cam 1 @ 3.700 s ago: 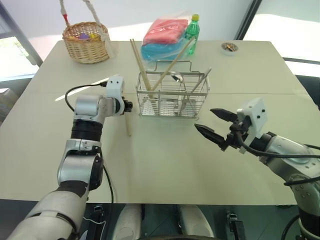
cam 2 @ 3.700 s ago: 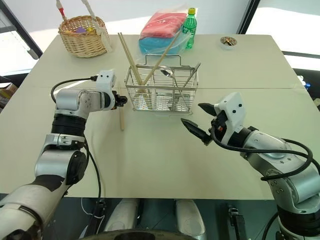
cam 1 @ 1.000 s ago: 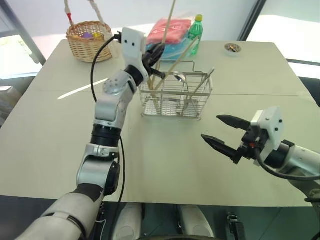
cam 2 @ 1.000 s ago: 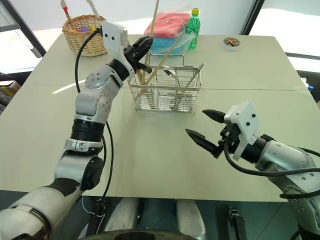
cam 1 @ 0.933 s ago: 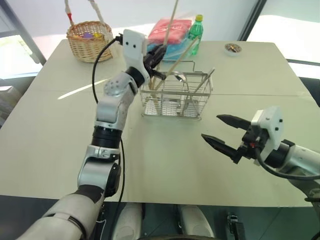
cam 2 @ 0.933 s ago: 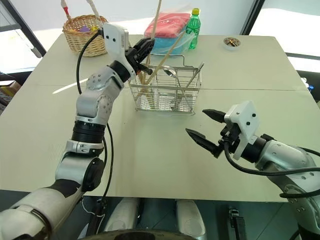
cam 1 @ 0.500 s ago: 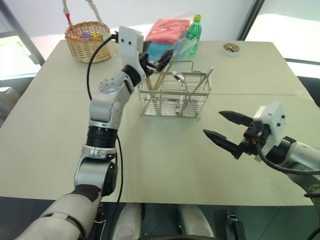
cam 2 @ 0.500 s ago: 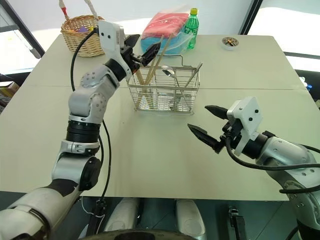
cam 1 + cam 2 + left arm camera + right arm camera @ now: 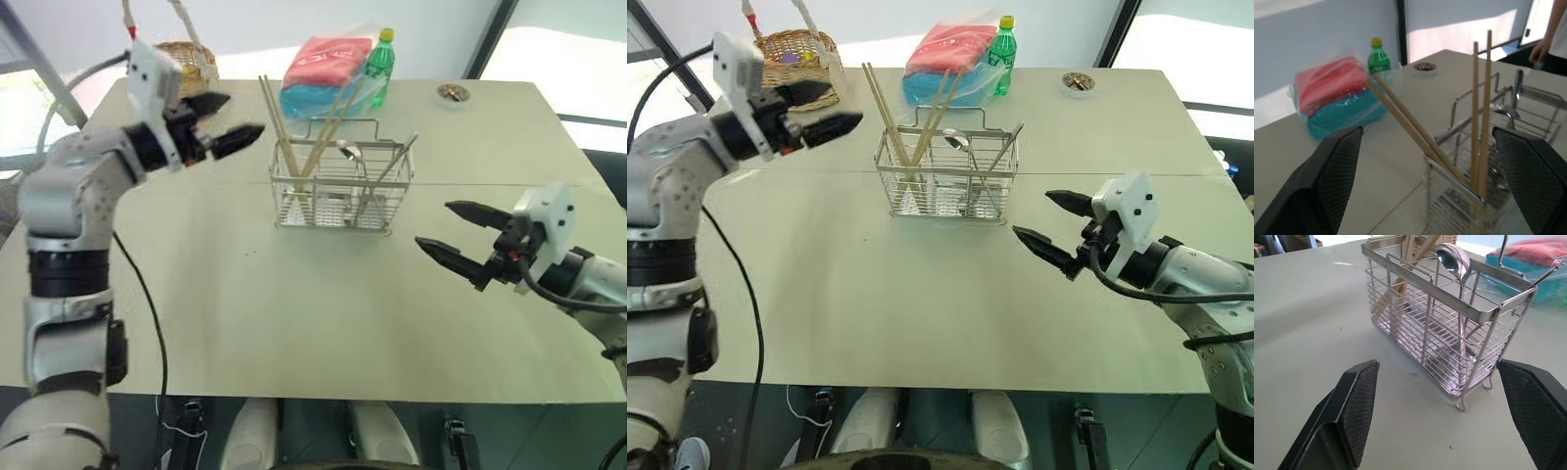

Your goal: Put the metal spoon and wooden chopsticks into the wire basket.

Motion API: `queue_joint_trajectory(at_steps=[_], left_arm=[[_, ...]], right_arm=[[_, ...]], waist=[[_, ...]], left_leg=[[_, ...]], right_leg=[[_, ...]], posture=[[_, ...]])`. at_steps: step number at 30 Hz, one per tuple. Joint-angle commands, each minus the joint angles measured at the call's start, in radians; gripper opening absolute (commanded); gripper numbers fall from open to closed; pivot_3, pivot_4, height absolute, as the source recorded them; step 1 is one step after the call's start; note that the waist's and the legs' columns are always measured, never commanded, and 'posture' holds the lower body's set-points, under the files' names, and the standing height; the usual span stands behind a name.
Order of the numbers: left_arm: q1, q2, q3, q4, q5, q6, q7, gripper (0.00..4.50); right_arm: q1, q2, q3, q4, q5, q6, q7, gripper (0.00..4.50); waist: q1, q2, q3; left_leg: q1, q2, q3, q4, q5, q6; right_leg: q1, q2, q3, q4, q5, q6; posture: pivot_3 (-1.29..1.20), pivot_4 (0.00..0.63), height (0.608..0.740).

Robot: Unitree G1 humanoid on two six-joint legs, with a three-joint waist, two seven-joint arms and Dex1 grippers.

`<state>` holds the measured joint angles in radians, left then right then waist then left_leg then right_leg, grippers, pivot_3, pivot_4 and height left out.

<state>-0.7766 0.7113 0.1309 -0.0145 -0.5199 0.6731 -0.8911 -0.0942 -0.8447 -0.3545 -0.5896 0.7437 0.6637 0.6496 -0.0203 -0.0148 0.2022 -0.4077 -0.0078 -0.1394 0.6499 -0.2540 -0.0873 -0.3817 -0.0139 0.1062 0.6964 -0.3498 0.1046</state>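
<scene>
Stood already inside the wire basket (image 9: 339,186): wooden chopsticks (image 9: 299,147) leaning upright in the end nearer the left gripper (image 9: 223,121), metal spoon (image 9: 1455,265) bowl-up in the middle part. Hung to the side of the basket, left gripper, black fingers spread wide and empty. Hovered over the surface (image 9: 294,304) on the opposite side, right gripper (image 9: 464,238), also parted, empty, pointing toward the basket. Probably nothing left to carry; only pulling back.

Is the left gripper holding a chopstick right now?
No, the left gripper is open and empty, off to the side of the wire basket, where the wooden chopsticks stand.
</scene>
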Motion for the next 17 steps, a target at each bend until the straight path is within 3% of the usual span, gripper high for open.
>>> queue_joint_trajectory(at_steps=[1, 8, 17], left_arm=[[0.069, 0.072, 0.033, -0.121, -0.05, 0.014, -0.08, 4.45], [0.254, 0.215, 0.121, -0.261, -0.146, 0.071, -0.168, 4.45], [0.316, 0.241, 0.161, -0.328, -0.162, 0.066, -0.12, 4.45]], right_arm=[[-0.029, -0.006, 0.006, 0.008, -0.02, -0.037, 0.021, 4.0], [-0.074, 0.011, 0.044, 0.047, -0.038, -0.054, 0.044, 4.0], [-0.141, 0.018, 0.093, 0.086, -0.046, -0.056, 0.074, 4.0]], waist=[[0.001, 0.0, 0.0], [-0.001, 0.0, 0.0], [0.0, 0.0, 0.0]], left_leg=[[0.0, 0.0, 0.0, 0.0, 0.0, 0.0], [0.0, 0.001, 0.0, 0.0, 0.0, 0.0], [0.0, 0.001, 0.001, 0.0, 0.0, 0.0]], right_leg=[[0.0, 0.0, 0.0, 0.0, 0.0, 0.0], [0.0, 0.0, 0.0, 0.0, 0.0, 0.0], [0.0, 0.0, 0.0, 0.0, 0.0, 0.0]], posture=[[0.0, 0.15, 0.74], [0.0, 0.15, 0.74], [0.0, 0.15, 0.74]])
